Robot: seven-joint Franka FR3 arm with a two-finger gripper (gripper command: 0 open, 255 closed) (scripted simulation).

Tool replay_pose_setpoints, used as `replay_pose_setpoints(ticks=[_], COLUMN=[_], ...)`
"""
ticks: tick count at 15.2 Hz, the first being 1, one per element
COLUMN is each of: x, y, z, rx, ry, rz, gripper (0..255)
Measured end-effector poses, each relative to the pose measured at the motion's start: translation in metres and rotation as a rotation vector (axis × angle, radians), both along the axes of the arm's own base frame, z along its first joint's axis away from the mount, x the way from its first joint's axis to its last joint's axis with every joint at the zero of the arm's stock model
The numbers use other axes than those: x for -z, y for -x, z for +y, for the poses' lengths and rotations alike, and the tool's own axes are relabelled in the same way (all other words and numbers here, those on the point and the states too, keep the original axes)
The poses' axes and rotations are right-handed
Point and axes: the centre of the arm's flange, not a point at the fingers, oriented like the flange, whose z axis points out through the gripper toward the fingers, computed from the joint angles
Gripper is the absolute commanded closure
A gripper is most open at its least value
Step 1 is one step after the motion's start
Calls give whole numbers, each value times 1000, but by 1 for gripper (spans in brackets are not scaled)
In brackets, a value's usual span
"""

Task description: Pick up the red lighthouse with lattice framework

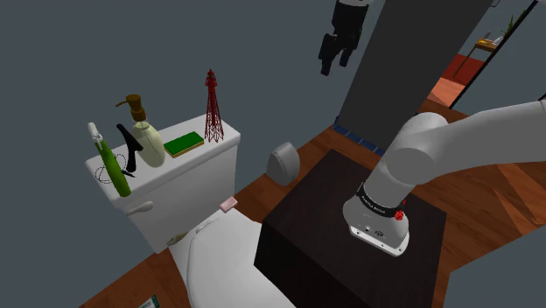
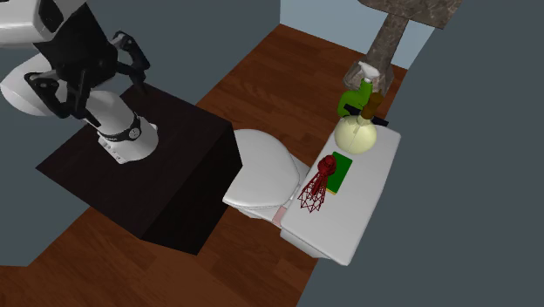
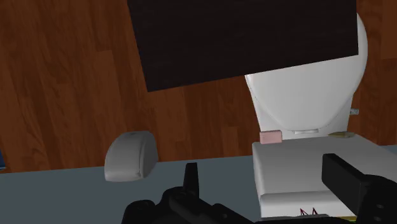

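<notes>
The red lighthouse (image 1: pixel 212 107) is a thin lattice tower standing upright at the right end of the white toilet tank lid (image 1: pixel 223 144) in the shoulder view. From the second exterior view the lighthouse (image 2: pixel 318 185) stands beside a green sponge. My gripper (image 1: pixel 335 65) hangs high in the air, well to the right of and above the tank, open with nothing between its fingers. In the second exterior view the gripper (image 2: pixel 138 63) hovers over the black stand. In the wrist view the fingers (image 3: pixel 191 181) stand wide apart, and the lighthouse's red feet (image 3: pixel 308 211) just peek in on the tank.
On the tank also stand a green bottle (image 1: pixel 112 162), a bent black object (image 1: pixel 131 149), a cream soap dispenser (image 1: pixel 147 140) and the green sponge (image 1: pixel 184 143). The toilet seat (image 3: pixel 305 95) lies between tank and black stand (image 1: pixel 350 236). A grey rounded object (image 1: pixel 283 164) sits by the wall.
</notes>
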Motion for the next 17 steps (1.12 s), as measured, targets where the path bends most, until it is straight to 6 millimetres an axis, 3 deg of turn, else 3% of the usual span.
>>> replay_pose_setpoints(ticks=[2, 6, 17], x=[2, 14, 56], y=[-3, -25, -123], z=[5, 40, 129], rx=[16, 149, 572], ry=[1, 6, 19], rz=[-5, -43, -164], gripper=[0, 0, 0])
